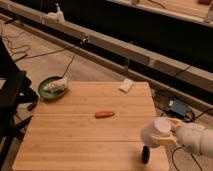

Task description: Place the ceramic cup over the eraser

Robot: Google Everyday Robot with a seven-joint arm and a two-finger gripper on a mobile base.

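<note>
A: Cup (156, 133) upside down in my gripper (169, 137), jaws pinched on its wall, right over the eraser (145, 154) near the table's (75, 145) front right corner, so the mouth can come down.

B: And around it?

A: Orange stick (104, 114) mid-table, white block (126, 85) on the back edge, green plate (44, 88) at the back left corner. Cables (30, 52) trail across the floor.

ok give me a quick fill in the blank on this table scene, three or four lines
1. The pincer is shut on the white ceramic ____.
2. The black eraser lies just ____ the held cup.
3. The orange stick lies near the table's ____.
4. The plate at the table's far left corner is ____.

Missing words: cup; below; middle; green
</note>
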